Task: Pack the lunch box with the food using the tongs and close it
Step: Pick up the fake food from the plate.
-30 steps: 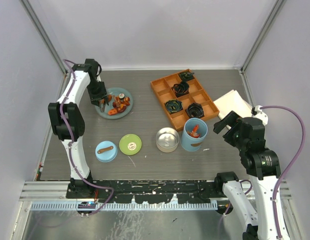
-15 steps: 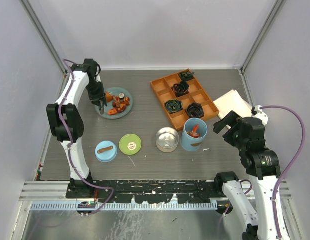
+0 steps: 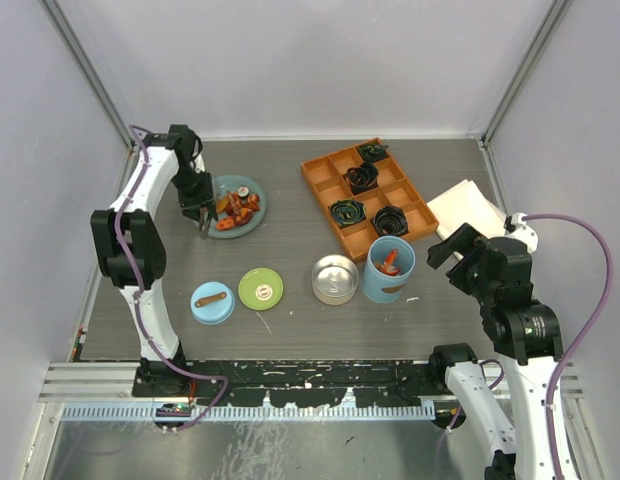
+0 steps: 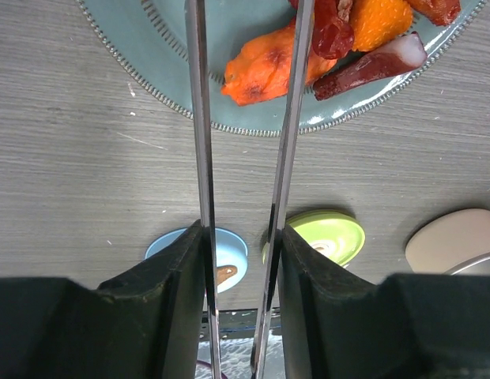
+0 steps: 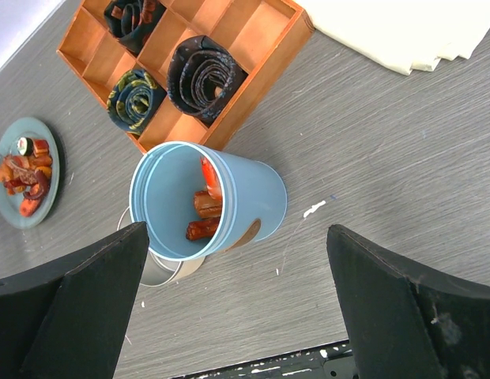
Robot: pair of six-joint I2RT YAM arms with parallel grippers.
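Note:
My left gripper (image 3: 198, 196) (image 4: 241, 235) is shut on the grey tongs (image 4: 200, 118), at the left rim of the teal plate (image 3: 252, 222) (image 4: 150, 47). The tongs' arms stand apart over the food (image 3: 236, 205), beside an orange chunk (image 4: 265, 67); their tips are out of view. The light-blue cylinder (image 3: 388, 270) (image 5: 257, 201) stands open with reddish pieces (image 5: 201, 209) inside. The steel tin (image 3: 335, 279) (image 5: 154, 268) touches its left side. The green lid (image 3: 260, 289) (image 4: 328, 237) and blue lid (image 3: 212, 302) (image 4: 229, 251) lie nearer the front. My right gripper (image 3: 452, 246) (image 5: 237, 237) hangs open above and right of the cylinder.
An orange compartment tray (image 3: 325, 172) (image 5: 253, 39) with black coils sits behind the cylinder. A folded white cloth (image 3: 470, 208) (image 5: 403, 31) lies at the right wall. Grey walls close in the left, back and right sides.
My left gripper has shifted slightly frontward along the plate's rim with the tongs. The right arm has not moved.

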